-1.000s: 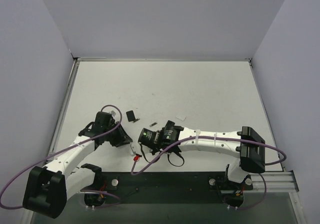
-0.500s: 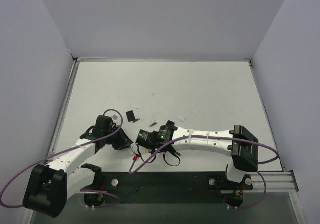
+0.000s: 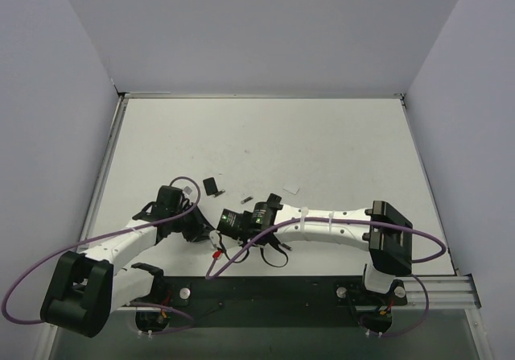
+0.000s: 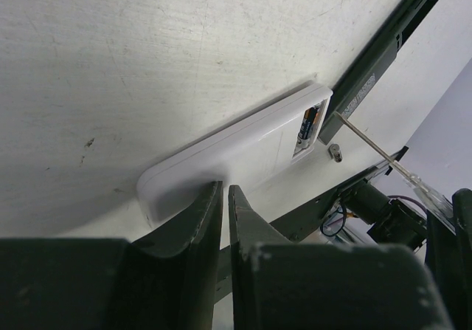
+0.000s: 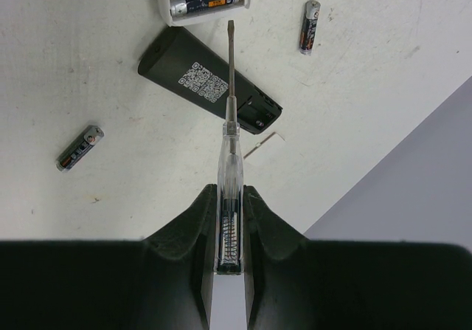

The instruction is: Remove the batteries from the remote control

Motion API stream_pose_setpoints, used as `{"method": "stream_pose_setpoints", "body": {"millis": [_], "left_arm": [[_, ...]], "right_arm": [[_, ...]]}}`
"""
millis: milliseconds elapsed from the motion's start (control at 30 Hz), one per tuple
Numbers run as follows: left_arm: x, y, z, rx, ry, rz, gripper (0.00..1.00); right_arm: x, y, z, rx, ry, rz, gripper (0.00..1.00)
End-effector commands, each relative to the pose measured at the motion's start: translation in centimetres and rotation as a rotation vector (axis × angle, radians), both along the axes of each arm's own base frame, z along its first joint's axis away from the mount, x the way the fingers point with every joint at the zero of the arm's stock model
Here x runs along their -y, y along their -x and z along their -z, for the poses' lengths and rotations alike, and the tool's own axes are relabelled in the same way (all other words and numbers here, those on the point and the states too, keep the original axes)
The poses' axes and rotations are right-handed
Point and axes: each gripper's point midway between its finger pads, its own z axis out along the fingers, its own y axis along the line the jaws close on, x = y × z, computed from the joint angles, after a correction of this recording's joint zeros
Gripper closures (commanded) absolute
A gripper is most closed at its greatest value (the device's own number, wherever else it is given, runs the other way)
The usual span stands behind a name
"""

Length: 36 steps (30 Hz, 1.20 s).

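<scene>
The black remote control [image 5: 210, 86] lies flat with its QR label up, just beyond the right gripper [image 5: 231, 191]. That gripper is shut on a clear-handled screwdriver [image 5: 230, 145]. The screwdriver's tip sits at the open bay of a whitish flat block [image 4: 236, 149], where one battery [image 5: 206, 1] lies. Two loose batteries rest on the table, one [image 5: 310, 26] to the right and one [image 5: 80, 148] to the left. The left gripper [image 4: 225, 190] is shut to a narrow slit, its tips against the block's long edge near its end. From above, both grippers [image 3: 201, 229] [image 3: 219, 221] meet over these things and hide them.
A small dark square piece [image 3: 212, 186], a tiny dark stick [image 3: 249, 197] and a pale scrap [image 3: 290, 188] lie just beyond the arms. A thin bent wire [image 5: 263, 144] lies by the remote's end. The table's dark front rail [image 3: 265, 291] runs close behind.
The left gripper's jaws have closed to a slit. The right gripper has stayed in place with the screwdriver, and the left wrist has edged right, so the two grippers now stand closer.
</scene>
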Motion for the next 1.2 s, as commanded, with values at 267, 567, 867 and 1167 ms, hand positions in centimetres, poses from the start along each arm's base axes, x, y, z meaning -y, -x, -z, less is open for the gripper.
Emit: {"method": "stream_pose_setpoints", "body": {"millis": [267,567,867,1167], "left_arm": [[-0.4,-0.6,0.3,0.016,-0.028,-0.003,0.81],[-0.5,-0.5,0.4,0.013,-0.033,-0.005,0.81],[-0.6,-0.4,0.9,0.006,-0.045,-0.009,0.81],[-0.8,-0.4,1.2,0.000,-0.056,-0.012,0.81]], "right_arm": [[-0.4,0.6,-0.1,0.002,0.036,-0.008,1.00],[0.1,0.3,0.3,0.026,0.110,0.013,1.00],[-0.9,0.8,0.4,0.000,0.143,-0.060,1.00],[-1.2,1.8,1.7,-0.179,0.083,-0.078,1.00]]}}
